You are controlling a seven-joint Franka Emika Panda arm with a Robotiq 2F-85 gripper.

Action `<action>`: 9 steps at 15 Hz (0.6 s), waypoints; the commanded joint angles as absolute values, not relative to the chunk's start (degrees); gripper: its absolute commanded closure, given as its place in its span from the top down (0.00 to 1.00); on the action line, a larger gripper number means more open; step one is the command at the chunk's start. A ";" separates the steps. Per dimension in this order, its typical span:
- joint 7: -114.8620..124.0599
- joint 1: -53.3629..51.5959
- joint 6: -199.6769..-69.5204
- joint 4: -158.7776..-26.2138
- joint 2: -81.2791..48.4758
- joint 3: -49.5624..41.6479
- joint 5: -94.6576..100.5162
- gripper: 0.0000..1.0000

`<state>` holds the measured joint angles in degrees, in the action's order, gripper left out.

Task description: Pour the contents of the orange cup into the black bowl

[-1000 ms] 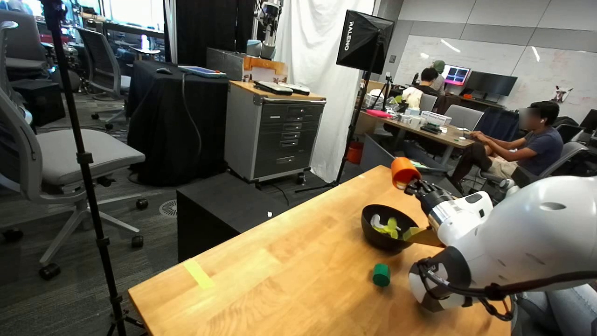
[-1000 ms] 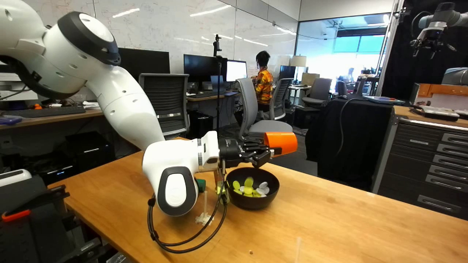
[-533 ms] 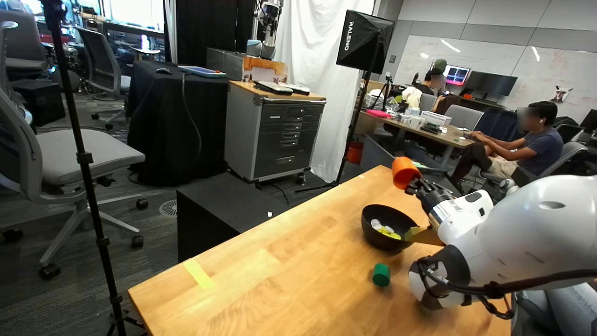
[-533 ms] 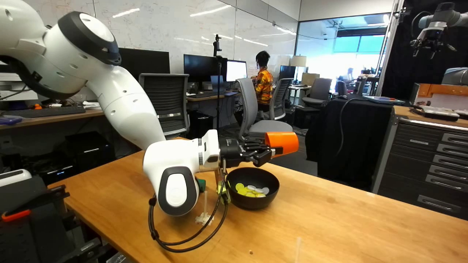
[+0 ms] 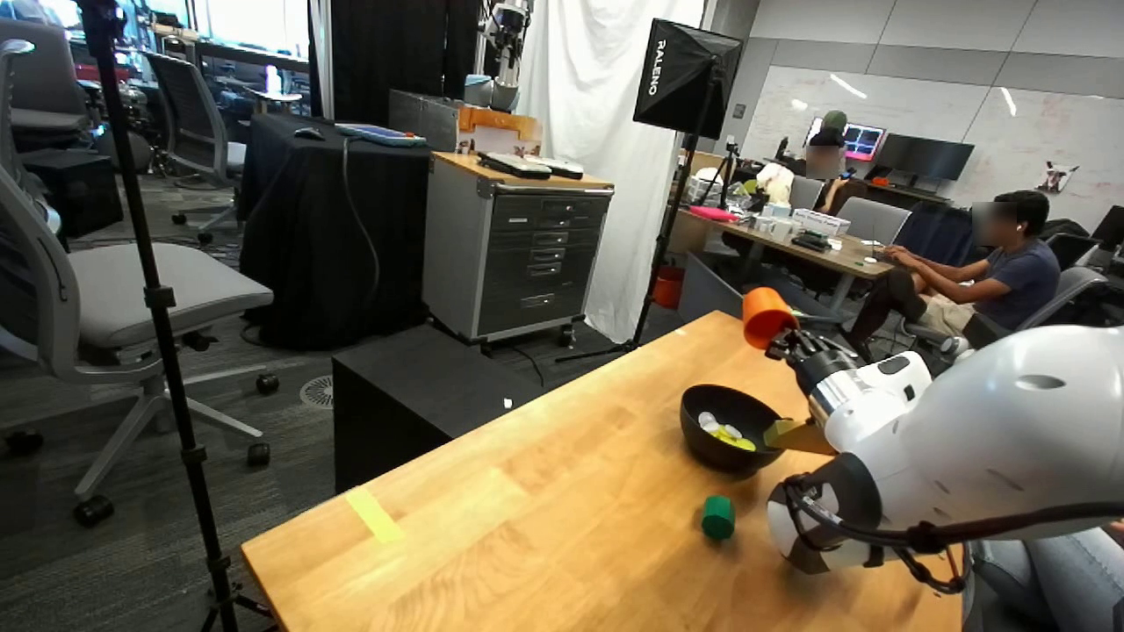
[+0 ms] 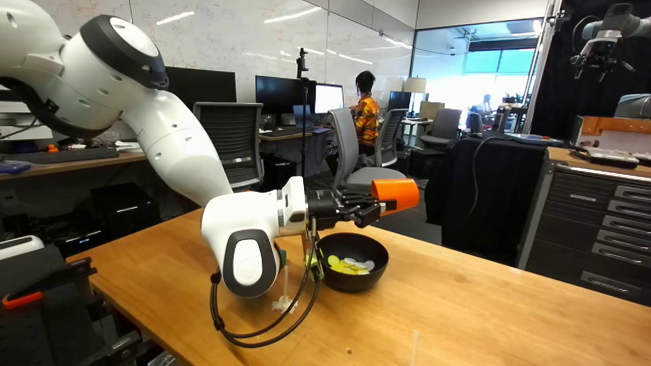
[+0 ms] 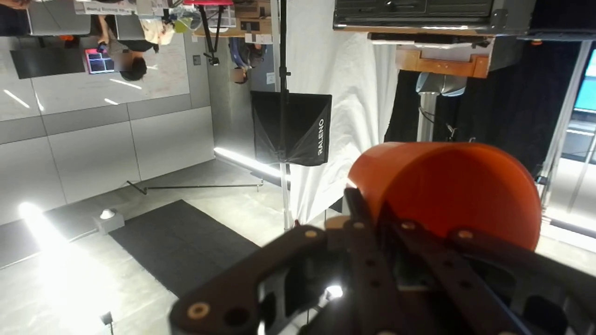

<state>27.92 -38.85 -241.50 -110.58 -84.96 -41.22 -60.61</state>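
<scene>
My gripper (image 6: 385, 207) is shut on the rim wall of the orange cup (image 6: 399, 194), one finger outside it and one inside. The cup lies on its side in the air, its mouth turned back towards the gripper, above and beyond the black bowl (image 6: 353, 282). In the wrist view, the part of the inside of the cup (image 7: 465, 190) that shows holds no pieces. The contents (image 6: 351, 266), yellow and whitish flat pieces, rest at the bottom of the bowl, seen in both exterior views. The bowl stands upright on the wooden table.
A green block (image 5: 718, 518) sits on the table near the bowl. By the bowl's side a tan piece (image 5: 797, 437) juts out, partly behind the arm. A small clear stand (image 6: 285, 304) is on the tabletop, and yellow tape (image 5: 375, 515) marks the table.
Pieces that showed in the cup's mouth and above the bowl's bottom a second ago now lie settled in the bowl. The cup and gripper have risen slightly and shifted a little outward.
</scene>
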 commanded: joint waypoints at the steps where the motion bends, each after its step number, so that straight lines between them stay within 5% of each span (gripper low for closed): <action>1: 25.84 -39.02 -243.07 -109.21 -85.50 -42.21 -63.20 0.01; 9: 26.69 -34.43 -243.90 -109.30 -85.01 -37.24 -59.25 0.01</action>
